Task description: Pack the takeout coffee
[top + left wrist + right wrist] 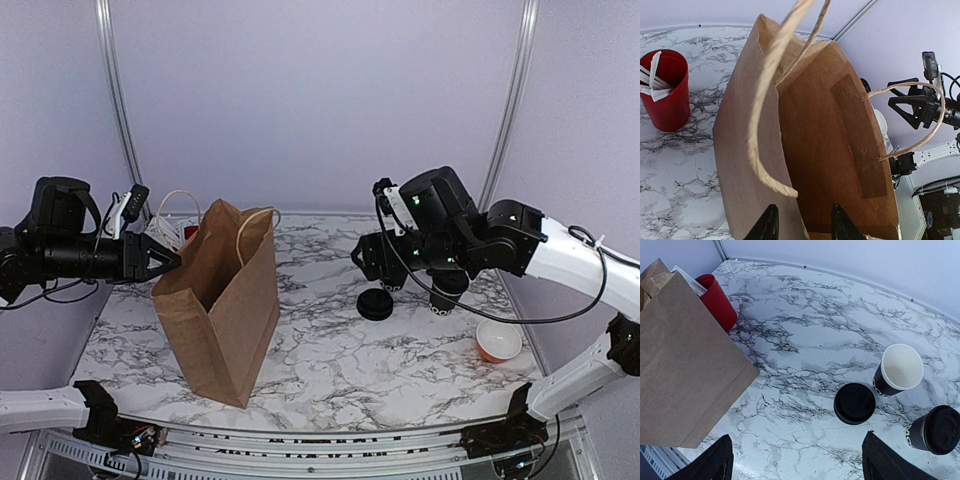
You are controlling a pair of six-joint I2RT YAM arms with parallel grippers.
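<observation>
The takeout coffee (pixel 937 430), a black cup with its black lid on, stands at the right edge of the right wrist view. Beside it are an open black cup with a white inside (pixel 899 370) and a loose black lid (pixel 854 403), which also shows in the top view (pixel 375 304). My right gripper (pixel 800 466) is wide open and empty, above the table to the left of the lid. The brown paper bag (pixel 222 300) stands open at the left. My left gripper (pixel 802 227) is closing, its jaws either side of the bag's near wall (pixel 755 165).
A red cup with white sticks (pixel 665 90) stands behind the bag near the back left. A small orange bowl (pixel 498 340) sits at the right front. The bag's rope handles (pixel 767 100) hang over its mouth.
</observation>
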